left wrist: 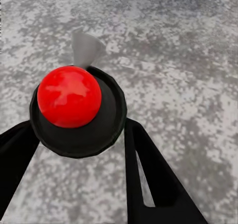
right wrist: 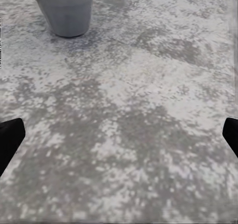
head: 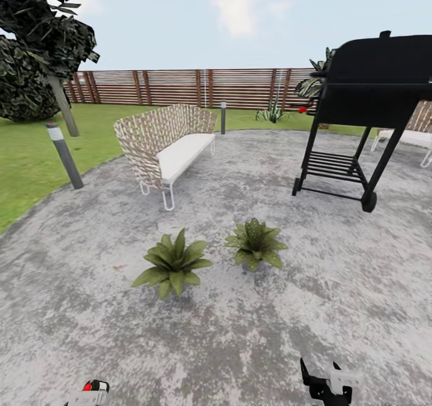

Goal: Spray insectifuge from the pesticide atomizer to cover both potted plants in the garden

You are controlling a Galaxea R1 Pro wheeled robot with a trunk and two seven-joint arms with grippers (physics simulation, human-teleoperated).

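Garden: lawn (head: 36, 154), fence (head: 180, 86), grill (head: 372, 87)

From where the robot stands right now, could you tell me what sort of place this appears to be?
It looks like a back garden with a patio: round grey mottled paving bordered by lawn and a brown slatted wooden fence, furnished with a wicker bench and a black grill.

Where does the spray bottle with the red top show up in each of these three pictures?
Head view: bottom edge, left, the pesticide atomizer at the left gripper.
Left wrist view: centre-left, red top between the dark fingers.
Right wrist view: not in it.
Shared landmark: the mottled grey paving.
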